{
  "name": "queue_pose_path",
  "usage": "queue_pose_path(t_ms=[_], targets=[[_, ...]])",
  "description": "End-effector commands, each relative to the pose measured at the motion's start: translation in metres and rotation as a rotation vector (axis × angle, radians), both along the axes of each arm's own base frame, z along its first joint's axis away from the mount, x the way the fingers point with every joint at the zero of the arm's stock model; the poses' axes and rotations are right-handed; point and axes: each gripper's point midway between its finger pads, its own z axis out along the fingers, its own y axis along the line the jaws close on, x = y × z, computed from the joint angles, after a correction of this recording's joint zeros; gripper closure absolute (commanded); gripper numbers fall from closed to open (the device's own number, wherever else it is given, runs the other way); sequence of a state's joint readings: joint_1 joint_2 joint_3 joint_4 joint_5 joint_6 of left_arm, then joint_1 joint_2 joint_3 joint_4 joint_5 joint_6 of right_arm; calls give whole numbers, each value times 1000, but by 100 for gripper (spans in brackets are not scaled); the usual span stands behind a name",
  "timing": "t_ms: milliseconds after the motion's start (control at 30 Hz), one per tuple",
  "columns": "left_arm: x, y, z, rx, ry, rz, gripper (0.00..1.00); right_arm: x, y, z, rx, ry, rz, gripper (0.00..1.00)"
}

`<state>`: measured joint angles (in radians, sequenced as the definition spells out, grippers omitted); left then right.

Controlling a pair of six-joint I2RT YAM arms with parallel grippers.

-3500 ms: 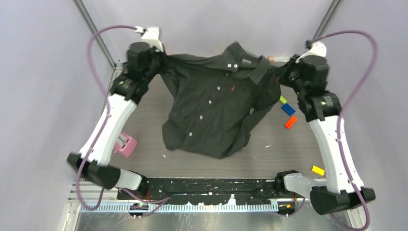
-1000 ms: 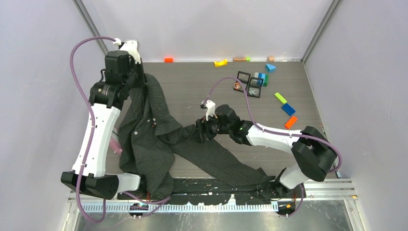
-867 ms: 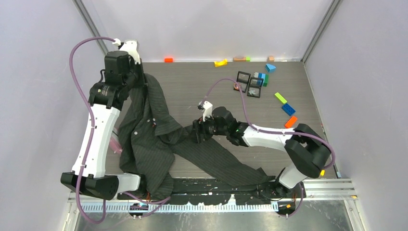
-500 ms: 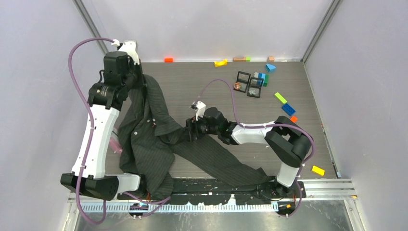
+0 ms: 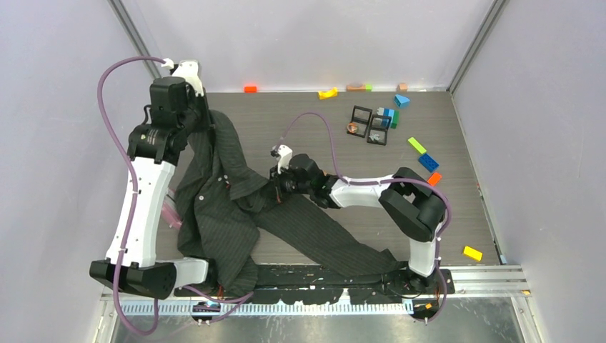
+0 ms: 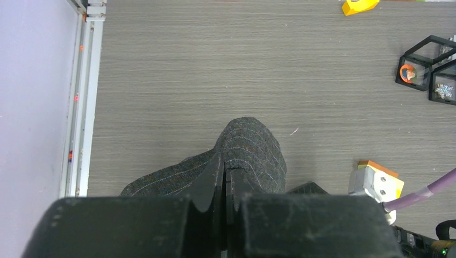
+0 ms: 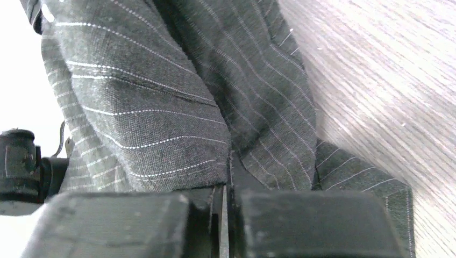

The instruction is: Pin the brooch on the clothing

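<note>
My left gripper (image 6: 226,171) clenched on shirt (image 6: 253,153) fold, far-left corner; my right gripper (image 7: 226,200) pinching cloth mid-table. Shirt rumpled, twisted, not spread flat. Brooch (image 6: 408,72) apparently on shirt front, small, red, near the buttons.

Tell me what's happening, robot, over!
Left gripper shut on shirt. Right gripper shut on shirt. Small red brooch seen on it; small black boxes sit apart, far side.
</note>
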<state>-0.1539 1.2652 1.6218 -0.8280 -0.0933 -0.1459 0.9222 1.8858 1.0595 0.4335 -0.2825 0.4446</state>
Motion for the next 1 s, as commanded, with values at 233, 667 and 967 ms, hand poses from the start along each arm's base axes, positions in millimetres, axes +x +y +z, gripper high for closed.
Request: queue_pose_path(t_ms=[233, 667, 967], targets=[[-38, 20, 66, 102, -249, -8, 100, 72, -88, 134, -117, -336, -344, 99], [-106, -15, 152, 125, -500, -300, 100, 39, -230, 399, -40, -736, -695, 99], [-175, -44, 240, -27, -725, -463, 100, -33, -290, 524, 204, -945, -680, 99]])
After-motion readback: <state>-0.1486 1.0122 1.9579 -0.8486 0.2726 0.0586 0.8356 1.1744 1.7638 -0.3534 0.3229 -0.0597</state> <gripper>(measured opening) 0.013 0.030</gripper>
